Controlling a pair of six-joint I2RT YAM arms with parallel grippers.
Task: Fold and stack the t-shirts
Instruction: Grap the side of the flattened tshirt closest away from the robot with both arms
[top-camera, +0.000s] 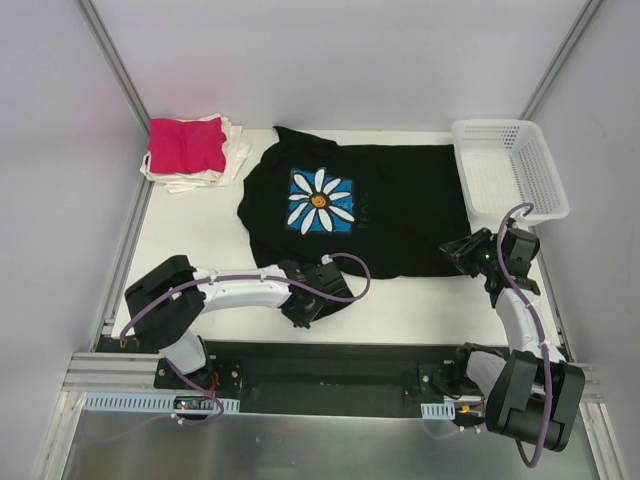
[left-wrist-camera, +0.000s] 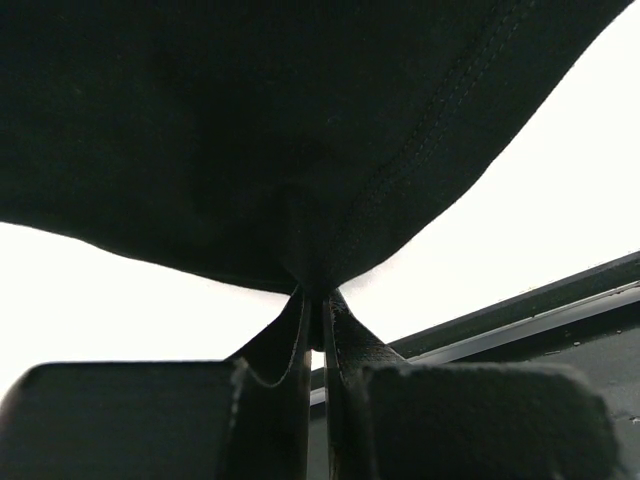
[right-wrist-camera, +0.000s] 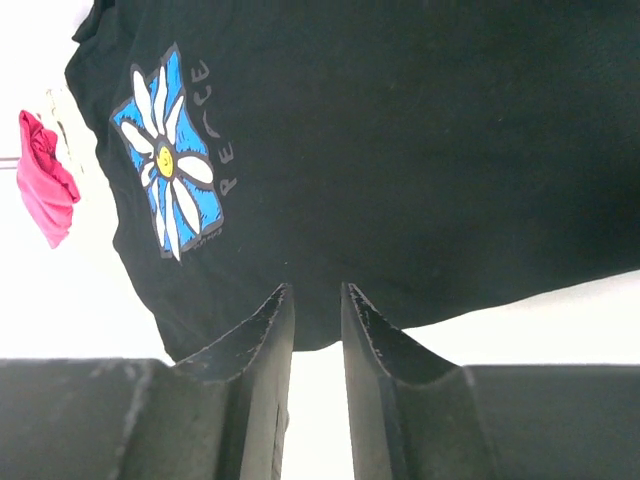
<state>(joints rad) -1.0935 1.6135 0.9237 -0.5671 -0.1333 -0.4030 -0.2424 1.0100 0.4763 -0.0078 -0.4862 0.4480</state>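
Black cloth caught at the hem: the left gripper (left-wrist-camera: 315, 292) is clamped on the black t-shirt (top-camera: 400, 210).
The shirt lies spread front-up across the middle of the white table (top-camera: 200, 250), its blue daisy print (top-camera: 320, 201) showing, and the left fingers press together on a peak of its near edge. The right gripper (right-wrist-camera: 317, 290) sits at the shirt's near right corner, jaws narrowly apart; whether they touch cloth I cannot tell. In the far left corner a magenta-pink t-shirt (top-camera: 187, 145) rests on folded cream t-shirts (top-camera: 236, 150). A white mesh basket (top-camera: 550, 170) stands far right, just beside the shirt.
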